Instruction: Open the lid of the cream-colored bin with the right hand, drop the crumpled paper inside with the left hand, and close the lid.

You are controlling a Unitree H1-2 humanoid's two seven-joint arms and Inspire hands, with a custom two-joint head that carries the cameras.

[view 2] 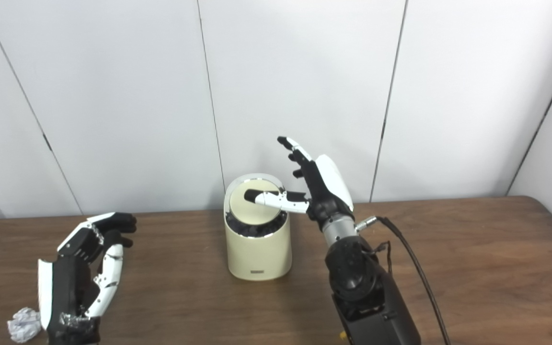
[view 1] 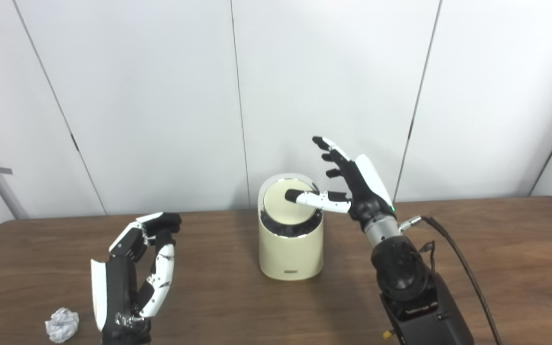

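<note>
Cream bin (view 1: 290, 249), one, mid-table, round lid (view 1: 288, 207) tilted under right hand's (view 1: 352, 184) thumb, fingers spread; one crumpled paper (view 1: 62, 324) beside left hand (view 1: 132, 273), fingers curled, holding nothing.

A dark brown wood-grain surface (view 1: 496, 249) carries two things. The cream-colored bin (view 1: 290, 249) stands upright near the middle toward the back edge. The crumpled paper (view 1: 62, 324) lies at the front left corner, well apart from the bin.
</note>
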